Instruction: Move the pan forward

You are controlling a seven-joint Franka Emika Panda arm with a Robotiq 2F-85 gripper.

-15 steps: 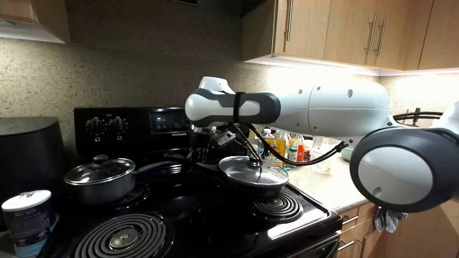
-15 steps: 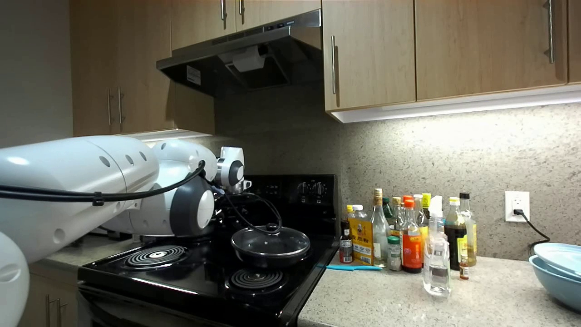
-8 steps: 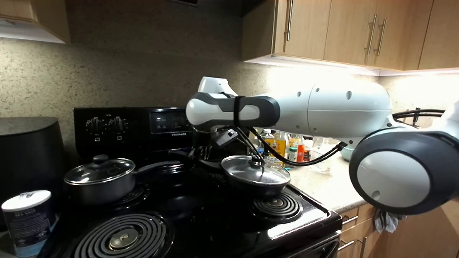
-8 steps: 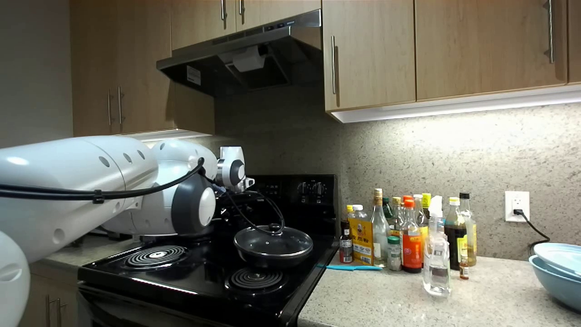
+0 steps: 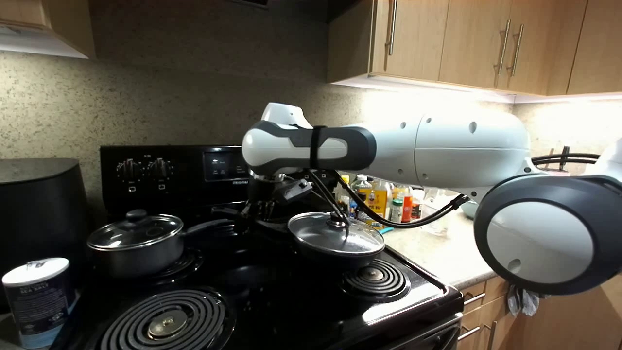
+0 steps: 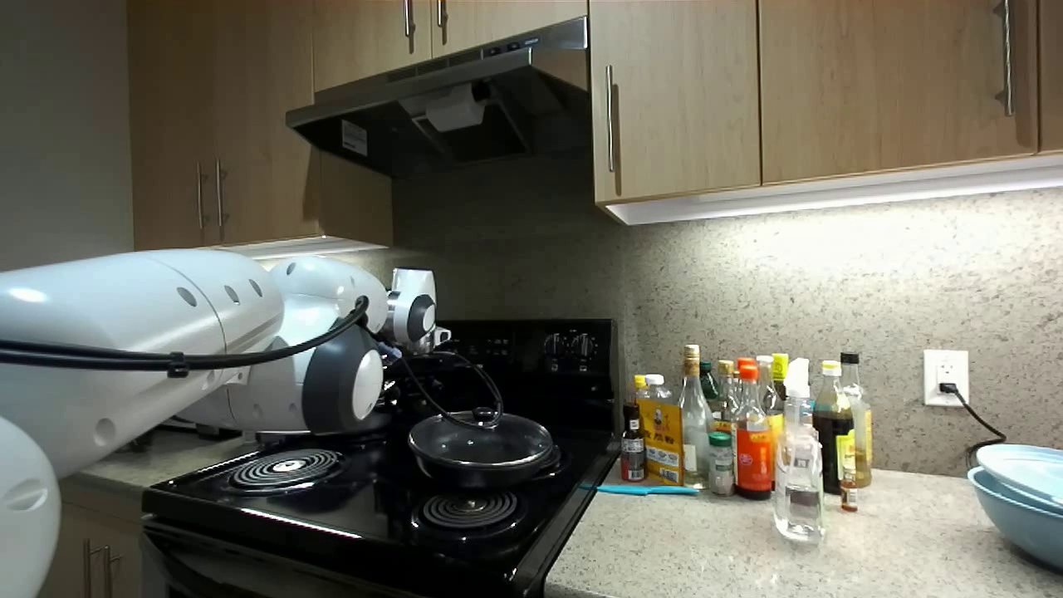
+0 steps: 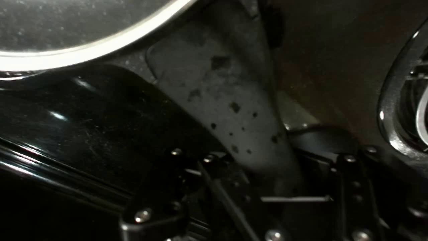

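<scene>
The pan, wide and dark under a glass lid (image 5: 313,236) with a bright rim, sits toward the back of the stove in both exterior views. Its handle (image 7: 227,90) runs down the wrist view, grey with dark spots, and passes between the fingers of my gripper (image 7: 277,167), which is shut on it. The fingertips are dark and partly lost in shadow. In an exterior view the gripper (image 5: 260,209) is on the handle side of the pan, under the wrist. Whether the pan (image 6: 482,465) touches the coil beneath it I cannot tell.
A lidded pot (image 5: 133,250) stands on the back burner, its handle (image 5: 209,224) reaching close to my gripper. A front burner (image 6: 471,509) lies before the pan. Bottles (image 6: 751,453) and a blue knife (image 6: 648,490) are on the counter. The control panel (image 5: 146,172) rises behind.
Pan and gripper shifted together, a little right at first, then left over the last half second in both exterior views. The arm's cable moved along. The pot has not moved.
</scene>
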